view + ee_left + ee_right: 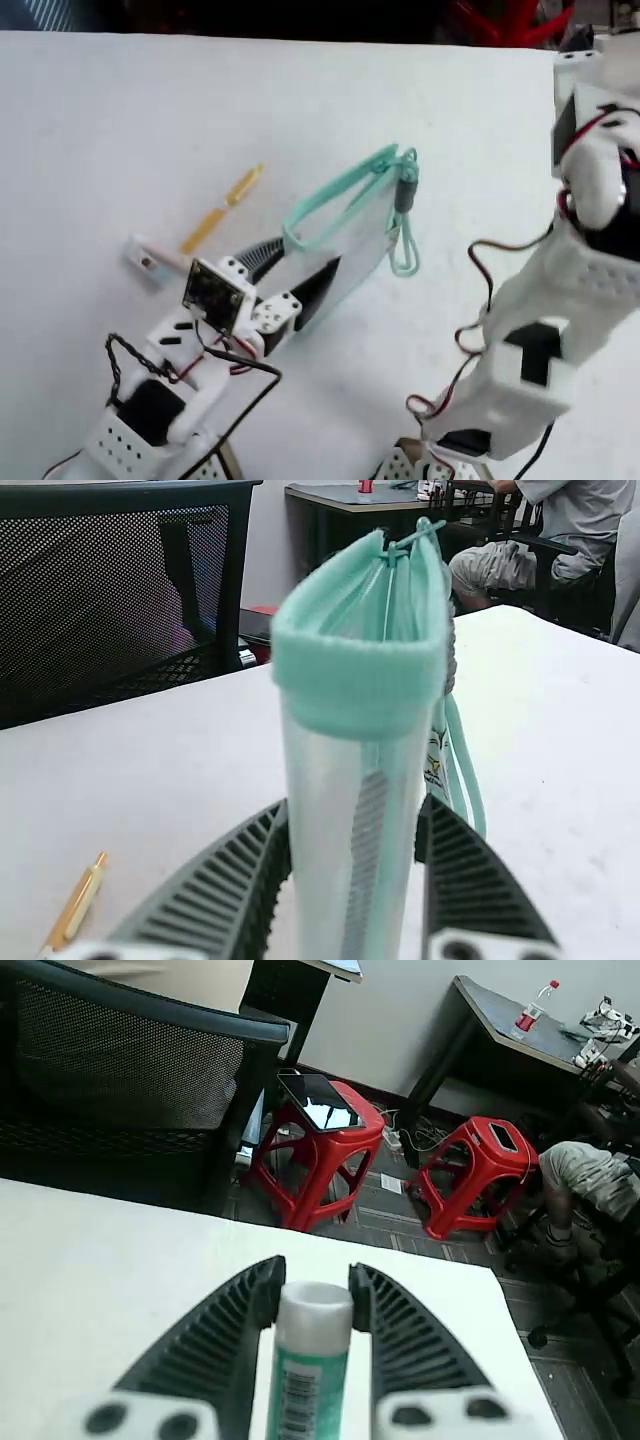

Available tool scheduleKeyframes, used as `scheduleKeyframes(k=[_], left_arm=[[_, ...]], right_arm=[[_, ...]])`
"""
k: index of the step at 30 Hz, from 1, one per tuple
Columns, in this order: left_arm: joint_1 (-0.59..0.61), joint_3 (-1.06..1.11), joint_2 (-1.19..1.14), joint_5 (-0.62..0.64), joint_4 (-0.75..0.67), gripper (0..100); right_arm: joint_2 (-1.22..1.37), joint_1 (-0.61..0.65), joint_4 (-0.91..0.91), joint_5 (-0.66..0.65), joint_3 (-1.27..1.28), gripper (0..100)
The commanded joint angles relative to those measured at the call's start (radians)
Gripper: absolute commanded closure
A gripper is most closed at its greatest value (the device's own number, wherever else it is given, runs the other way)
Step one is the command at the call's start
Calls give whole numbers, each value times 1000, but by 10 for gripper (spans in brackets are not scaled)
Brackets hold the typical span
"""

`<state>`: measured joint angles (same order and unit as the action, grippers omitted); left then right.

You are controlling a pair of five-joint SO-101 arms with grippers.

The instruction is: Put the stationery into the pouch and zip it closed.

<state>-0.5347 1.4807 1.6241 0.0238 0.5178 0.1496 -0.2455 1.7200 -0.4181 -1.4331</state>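
The left gripper (pixel 352 815) is clamped on the near end of the pouch (pixel 345 225), which stands on edge mid-frame in the high view. The right gripper (pixel 312 1278) pinches a glue stick (pixel 312 1360). A pen (pixel 222 208) lies on the table just left of the pouch.

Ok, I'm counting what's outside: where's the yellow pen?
High view: the yellow pen lies on the table, left of the pouch held by the left end effector.
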Motion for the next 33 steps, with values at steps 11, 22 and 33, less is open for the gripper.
scheduleKeyframes(k=[11, 22, 33], left_arm=[[7, -17, 7, 11, -25, 797], [5, -25, 8, 17, -2, 793], [5, -37, 7, 17, 2, 793]], right_arm=[[-722, 289, -77, 14, 727, 981], [-1036, 619, -561, 23, 1283, 981], [-1216, 733, -1325, 69, 2061, 981]])
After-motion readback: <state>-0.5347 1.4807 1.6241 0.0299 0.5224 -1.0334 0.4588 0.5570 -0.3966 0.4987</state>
